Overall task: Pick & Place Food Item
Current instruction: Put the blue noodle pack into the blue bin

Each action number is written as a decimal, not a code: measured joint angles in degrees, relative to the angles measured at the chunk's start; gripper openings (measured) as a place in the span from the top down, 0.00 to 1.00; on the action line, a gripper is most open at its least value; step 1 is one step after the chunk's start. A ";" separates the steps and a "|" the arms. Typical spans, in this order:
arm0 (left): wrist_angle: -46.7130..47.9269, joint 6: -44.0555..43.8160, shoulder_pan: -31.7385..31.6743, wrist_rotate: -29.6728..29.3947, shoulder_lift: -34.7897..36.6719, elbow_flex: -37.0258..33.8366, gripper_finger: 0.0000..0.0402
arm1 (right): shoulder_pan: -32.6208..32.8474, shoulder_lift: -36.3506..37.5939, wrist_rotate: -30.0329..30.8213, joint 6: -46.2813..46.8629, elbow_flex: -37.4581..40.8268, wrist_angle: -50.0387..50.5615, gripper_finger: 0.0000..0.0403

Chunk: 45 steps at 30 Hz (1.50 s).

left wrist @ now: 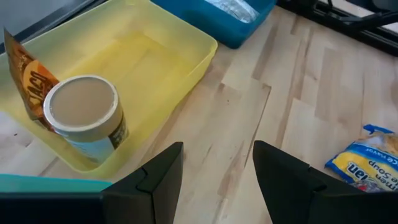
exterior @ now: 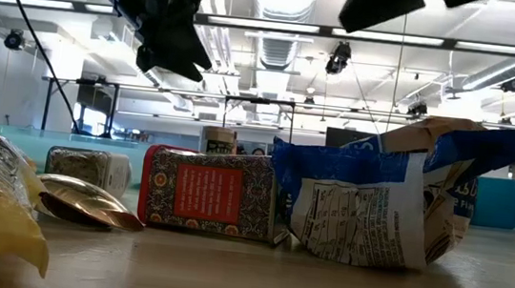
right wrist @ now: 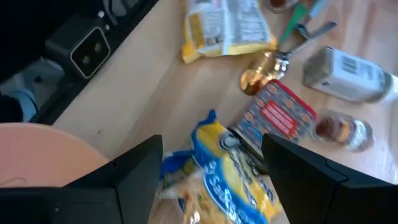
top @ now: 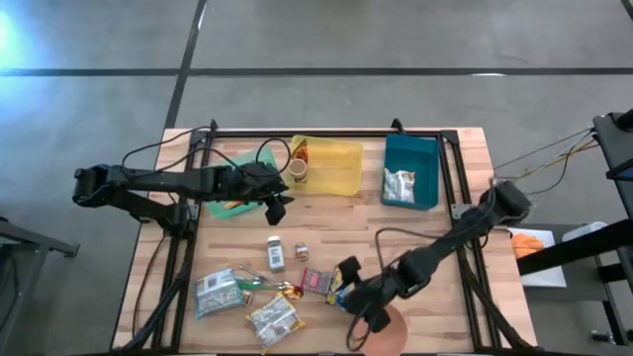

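On the wooden desk (top: pixel 435 237), seen from above, two dark arms reached in from either side, the left toward the bins at the back, the right toward a scatter of small food items at the front. At the back sat a yellow bin (top: pixel 331 168) holding a lidded canister (top: pixel 296 170), and beside it a blue bin (top: pixel 408 170) with a packet inside. The left gripper (top: pixel 277 206) hovered just in front of the yellow bin, spread and holding nothing, well apart from the front items. The right gripper (top: pixel 358 305) hung low at the front edge, beside a pink plate (top: pixel 392 331), its fingers also spread with nothing between them. The likely target, a blue and yellow soup packet (right wrist: pixel 219 177), lay crumpled directly between and just beyond those fingers, touching a red patterned box (right wrist: pixel 278 117). Its long axis seemed to run forward from the gripper rather than across it. The right arm was clearly the nearer one.
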State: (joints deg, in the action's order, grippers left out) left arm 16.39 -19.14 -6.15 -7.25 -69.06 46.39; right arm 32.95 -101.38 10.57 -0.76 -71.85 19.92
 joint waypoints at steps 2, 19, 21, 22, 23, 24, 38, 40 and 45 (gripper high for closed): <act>0.10 -0.26 0.00 -0.01 0.00 0.00 0.50 | 0.68 -3.34 0.57 -1.13 -3.70 1.71 0.32; 5.04 -1.77 1.49 1.72 -0.02 -0.05 0.50 | 1.99 -22.56 10.69 9.64 -28.47 23.61 0.32; 4.78 -1.75 2.08 1.75 -0.02 -0.38 0.50 | 2.39 -23.28 10.80 10.86 -29.15 24.13 0.32; 4.40 -1.75 2.27 1.73 -0.02 -0.50 0.50 | 2.61 -23.37 10.92 11.50 -29.18 24.14 0.32; 4.01 -1.75 2.40 1.76 -0.02 -0.62 0.50 | 2.87 -23.37 11.45 12.22 -29.18 24.36 0.32; 4.01 -1.75 2.48 1.75 -0.02 -0.66 0.50 | 3.18 -23.37 12.22 12.90 -29.11 24.41 0.32; 4.16 -2.14 8.87 -1.07 6.13 -1.75 0.50 | 4.28 -24.69 15.14 17.36 -27.79 24.43 0.32; 4.37 -1.71 9.17 -3.09 6.96 -1.77 0.50 | 4.31 -25.25 15.19 17.37 -27.79 24.14 0.32; 4.52 -1.73 9.18 -3.90 9.08 -1.84 0.50 | 4.31 -27.34 15.56 17.71 -27.76 24.21 0.32</act>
State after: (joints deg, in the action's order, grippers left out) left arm 20.91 -20.86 3.03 -11.16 -59.98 44.56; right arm 37.26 -128.71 26.13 16.96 -99.61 44.13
